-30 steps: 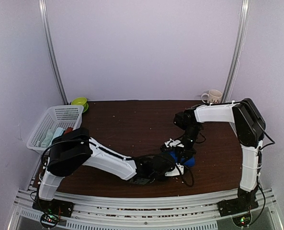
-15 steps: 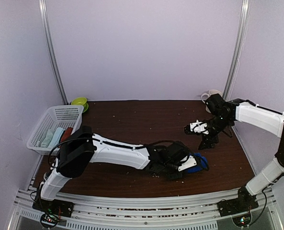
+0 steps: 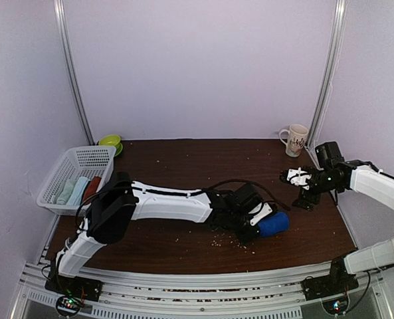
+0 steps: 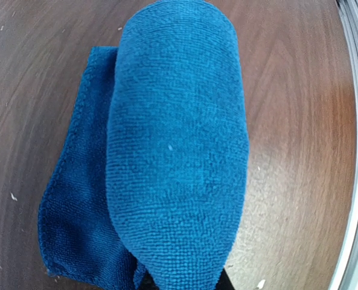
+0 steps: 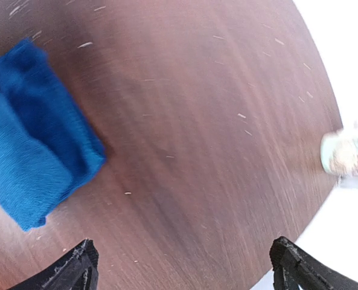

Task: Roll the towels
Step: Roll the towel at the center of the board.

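Note:
The royal blue towel (image 3: 274,224) lies rolled into a thick tube at the table's front right. Its loose tail (image 4: 76,199) lies flat beside the roll (image 4: 179,151). My left gripper (image 3: 256,218) is shut on the roll's near end, with only the dark fingertips (image 4: 224,281) showing at the bottom edge of the left wrist view. My right gripper (image 3: 301,191) hangs open above bare wood to the right of the roll, apart from it, with nothing between its fingers (image 5: 76,269). The blue towel (image 5: 28,139) shows at the left of the right wrist view. The pale mint-green towel (image 3: 70,189) lies in the basket.
A white mesh basket (image 3: 84,159) stands at the left edge, with a red item beside the green towel. A lime-green bowl (image 3: 110,141) sits behind it. A white patterned mug (image 3: 295,139) (image 5: 348,154) stands at the back right, near the right arm. Crumbs dot the brown table (image 3: 183,166).
My right gripper has let go of the blue towel, opened wide and swung back to the right. The left arm has stretched rightward, carrying the rolled towel with it.

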{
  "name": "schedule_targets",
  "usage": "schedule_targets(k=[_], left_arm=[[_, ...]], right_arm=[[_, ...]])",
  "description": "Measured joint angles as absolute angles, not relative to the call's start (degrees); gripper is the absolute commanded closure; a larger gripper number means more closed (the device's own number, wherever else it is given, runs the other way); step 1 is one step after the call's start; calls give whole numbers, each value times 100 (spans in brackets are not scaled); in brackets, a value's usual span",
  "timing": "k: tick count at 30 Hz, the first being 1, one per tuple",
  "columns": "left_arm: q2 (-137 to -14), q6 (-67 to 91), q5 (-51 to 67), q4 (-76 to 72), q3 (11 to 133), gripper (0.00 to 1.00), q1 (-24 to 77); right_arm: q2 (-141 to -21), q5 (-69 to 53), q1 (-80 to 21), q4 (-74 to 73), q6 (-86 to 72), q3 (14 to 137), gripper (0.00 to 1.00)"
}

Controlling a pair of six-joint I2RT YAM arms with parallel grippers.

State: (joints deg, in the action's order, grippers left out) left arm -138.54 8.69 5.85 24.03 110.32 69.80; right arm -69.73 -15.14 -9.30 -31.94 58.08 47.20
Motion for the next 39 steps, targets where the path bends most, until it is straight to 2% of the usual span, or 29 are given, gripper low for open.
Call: schedule_targets(k=[6,12,20,30,35,39], left_arm=[[-13900,1697,607,2449,11142,100,6923],[-14038,2707,827,2429,11340,100,6801],[-14066,4180,1461,1737,11078,100,6508],[-14084,5612,1503,939,10851,100,6340],[-14118,6184,1496,462,10715,100,6219],[-14145,6643,1498,-86,10523,100,6147]], right_arm=[[-6954,-1612,-497,-2864,4580,4672,0],[-7100,-2399,51,-3035,3583,4718,0],[-7481,-3518,145,-3308,2609,4842,0],[-7800,-4375,209,-3140,1726,5120,0],[-8208,-4906,242,-3044,1503,5127,0],[-9074,-5172,270,-3430,1334,5489,0]])
